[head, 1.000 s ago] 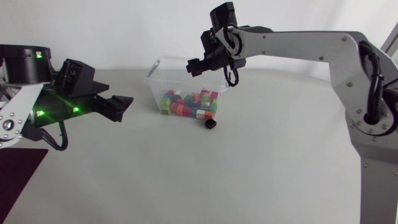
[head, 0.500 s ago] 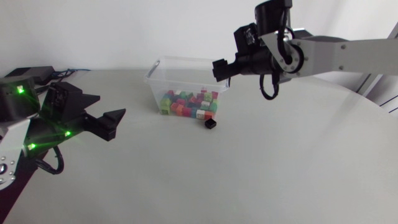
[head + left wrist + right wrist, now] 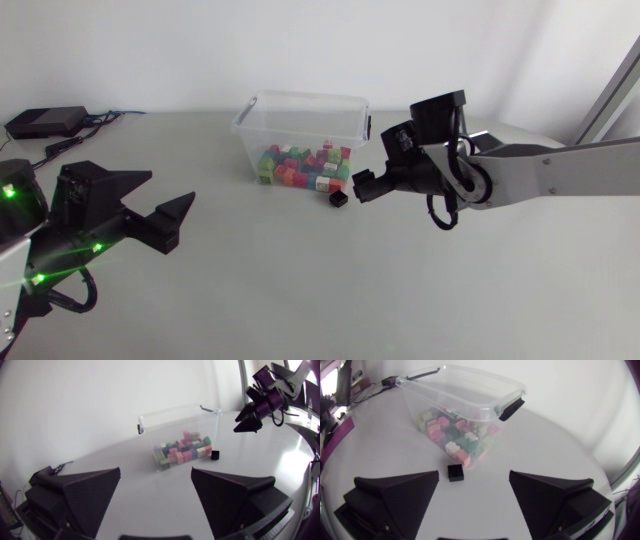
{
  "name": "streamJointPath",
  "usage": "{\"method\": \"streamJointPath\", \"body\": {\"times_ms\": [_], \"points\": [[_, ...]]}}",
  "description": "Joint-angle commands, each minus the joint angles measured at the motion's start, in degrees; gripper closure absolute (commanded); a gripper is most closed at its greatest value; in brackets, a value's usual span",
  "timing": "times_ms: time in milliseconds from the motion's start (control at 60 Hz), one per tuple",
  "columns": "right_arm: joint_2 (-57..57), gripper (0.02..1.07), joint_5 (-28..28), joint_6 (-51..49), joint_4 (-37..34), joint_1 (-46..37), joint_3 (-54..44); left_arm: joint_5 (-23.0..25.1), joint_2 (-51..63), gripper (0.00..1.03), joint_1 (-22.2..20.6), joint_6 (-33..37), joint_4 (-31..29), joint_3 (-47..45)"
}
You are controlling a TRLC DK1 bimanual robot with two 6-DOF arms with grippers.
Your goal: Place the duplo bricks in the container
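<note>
My right gripper stands wide open and holds nothing. Ahead of its matte wedge fingers, a small black studded brick lies on the smooth table, just beside the clear plastic container (heaped with coloured bricks). My left gripper, well apart, is likewise spread wide and empty

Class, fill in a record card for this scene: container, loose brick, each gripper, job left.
container: clear tub, no lid on, coloured bricks inside
loose brick: one black brick on the table, just outside the tub's wall
right gripper: open, empty, close to the black brick, not touching it
left gripper: open, empty, well away from the tub
job left: black brick into the tub
</note>
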Motion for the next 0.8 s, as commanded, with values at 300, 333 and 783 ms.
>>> {"method": "streamJointPath", "body": {"times_ms": [300, 333, 783], "points": [[9.42, 0.06, -0.03, 0.18, 5.98, 1.83, -1.69, -2.53, -7.25, 0.05, -0.09, -1.99, 0.00, -5.29], [10.56, 0.06, -0.03, -0.08, 5.98, 2.09, -1.08, -2.53, -7.60, 0.05, -0.01, -2.08, -0.09, -5.55], [21.99, 0.06, -1.79, -1.75, 4.57, 2.62, 7.62, -3.06, -13.05, 0.05, 0.34, -3.22, -1.67, -7.93]]}}
